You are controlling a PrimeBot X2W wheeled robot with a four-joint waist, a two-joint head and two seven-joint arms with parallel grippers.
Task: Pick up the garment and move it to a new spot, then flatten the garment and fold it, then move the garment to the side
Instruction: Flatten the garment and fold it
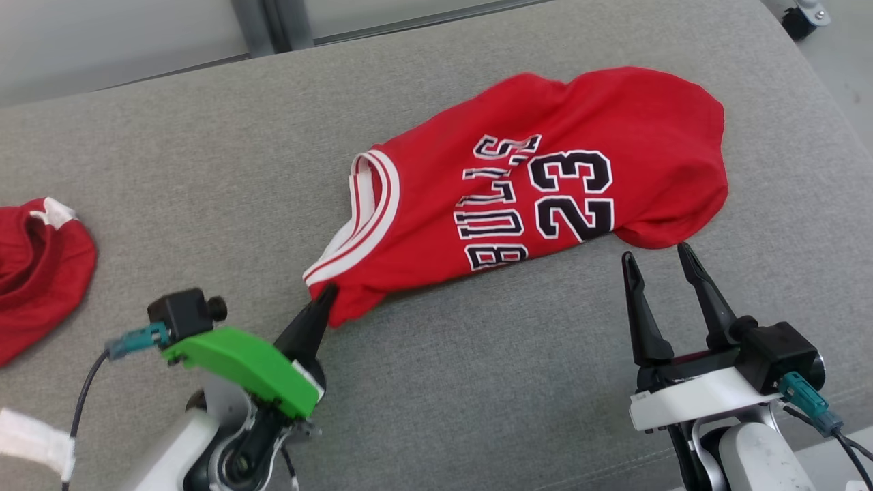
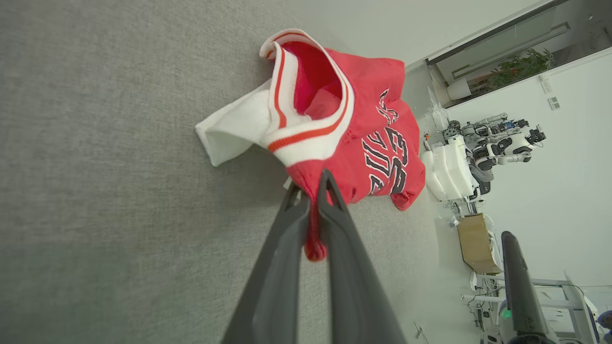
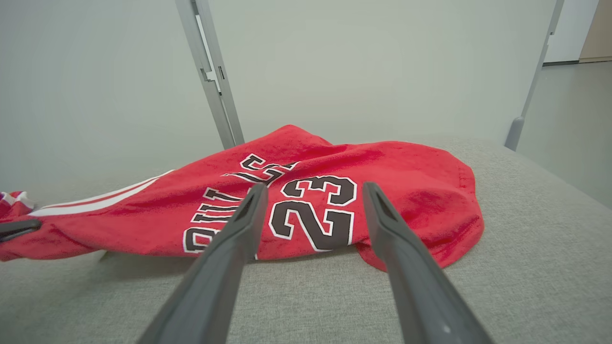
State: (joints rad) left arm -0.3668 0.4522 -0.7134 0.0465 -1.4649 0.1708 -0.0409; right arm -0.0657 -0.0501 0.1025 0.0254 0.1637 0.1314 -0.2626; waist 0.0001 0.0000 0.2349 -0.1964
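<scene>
- The red jersey [image 1: 545, 184] is laid rumpled on the grey padded surface [image 1: 204, 150], print side up, with its white-trimmed neck end turned toward the left claw [image 1: 326, 296].
- The left claw is pressed together on a red fold at the jersey's near-left corner, just below the trim. In the left wrist view, cloth is seen pinched between the fingers.
- The right claw [image 1: 658, 262] is held spread, with its tips just beside the jersey's near-right edge, below the "23". Contact cannot be told.
- A second red cloth [image 1: 34, 273] is noted at the surface's left edge, well apart from the jersey.
</scene>
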